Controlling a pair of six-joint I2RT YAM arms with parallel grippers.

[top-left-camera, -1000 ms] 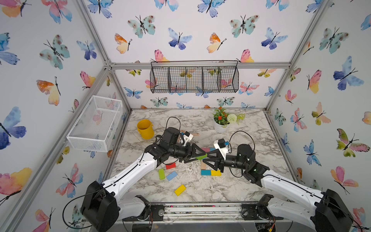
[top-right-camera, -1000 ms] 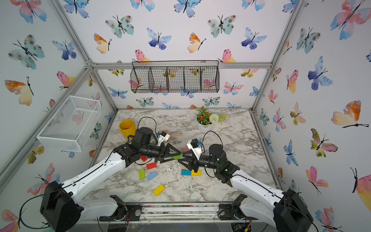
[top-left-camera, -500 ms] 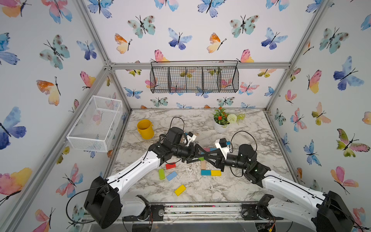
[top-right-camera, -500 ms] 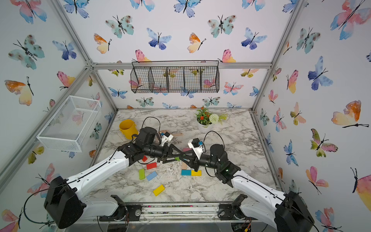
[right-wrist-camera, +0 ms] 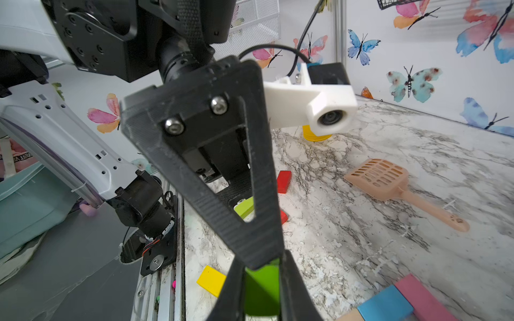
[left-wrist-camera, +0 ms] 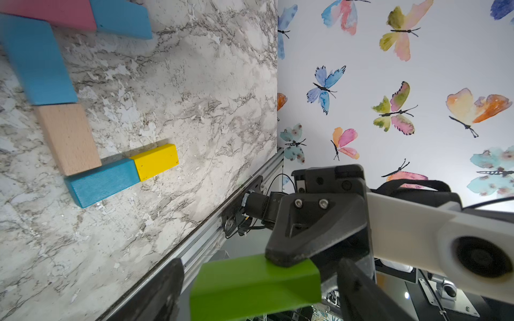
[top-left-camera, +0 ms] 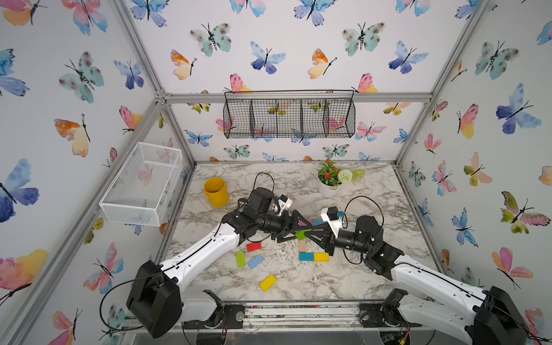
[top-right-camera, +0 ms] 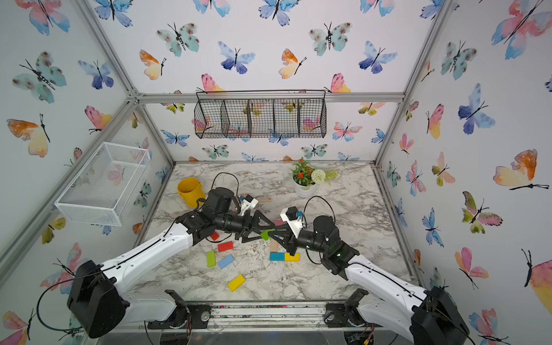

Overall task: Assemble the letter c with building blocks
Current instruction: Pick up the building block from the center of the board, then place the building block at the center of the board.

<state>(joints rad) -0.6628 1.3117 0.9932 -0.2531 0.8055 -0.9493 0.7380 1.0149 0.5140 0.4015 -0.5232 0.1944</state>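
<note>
A second ago my left jaws alone carried the green block [top-left-camera: 301, 234], and my right jaws were coming in spread. Now the block has changed owners. My right jaws are closed on it, one finger pressed to each side in the right wrist view. My left jaws have sprung wide and stand off it with a sliver of gap either side in the left wrist view. The block hangs in the air between my two arms, above the middle of the counter [top-left-camera: 382, 179] and over the letter.

That letter lies flat below. A pink block [left-wrist-camera: 47, 11] and a blue block [left-wrist-camera: 122, 19] make the top arm, a second blue block [left-wrist-camera: 36, 58] and a tan block [left-wrist-camera: 69, 139] the spine, and a teal block [left-wrist-camera: 103, 182] and a yellow block [left-wrist-camera: 154, 161] the bottom arm.

I judge the handover done, so the placing now falls to my right arm. My left should back away first, or its fingers may clip the block. Where green belongs I can only guess; perhaps it lengthens one arm of the C.

I find no brand or label on the blocks or the counter. A scrap of lettering [right-wrist-camera: 17, 159] shows outside the cell in the right wrist view, too cut off to read.
</note>
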